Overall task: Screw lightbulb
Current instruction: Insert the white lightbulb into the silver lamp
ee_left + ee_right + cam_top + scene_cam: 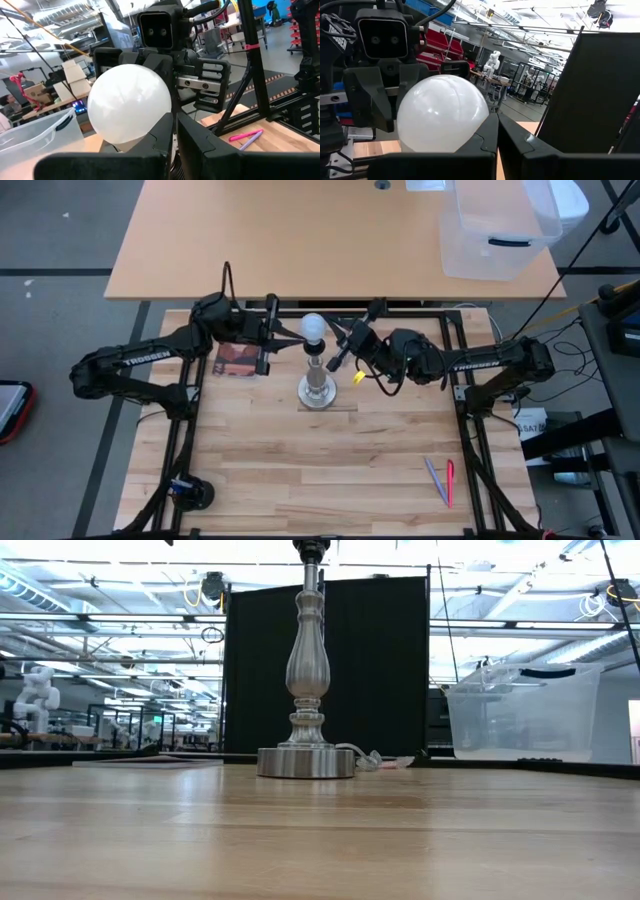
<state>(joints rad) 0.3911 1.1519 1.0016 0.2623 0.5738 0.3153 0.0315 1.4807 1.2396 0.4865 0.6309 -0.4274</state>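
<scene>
The white round-headed lightbulb [314, 327] sits base down on top of the silver lamp stand [318, 390], which stands on its round base [305, 762] at the table's middle. In the low view the bulb is above the frame. My left gripper [292, 337] is shut at the bulb's left, and my right gripper [336, 345] is shut at its right. Each wrist view shows the bulb [130, 105] [442, 115] just beyond that arm's closed fingertips, with the other arm's gripper behind it. My left gripper [175, 132] comes level from the table's left, and its shut fingers [161, 134] overlap the lower side of the bulb's round head [152, 125]. I cannot tell whether they touch it. My right gripper [497, 132] comes level from the table's right. Its shut fingers [485, 135] are at the back right of the round head [472, 127], and I cannot tell whether they touch.
A clear plastic bin [500, 230] stands on the far table at the right. Two pens [440, 480] lie near the front right. A brown card [237, 358] lies under the left arm, and a small yellow tag hangs on the right arm's cable.
</scene>
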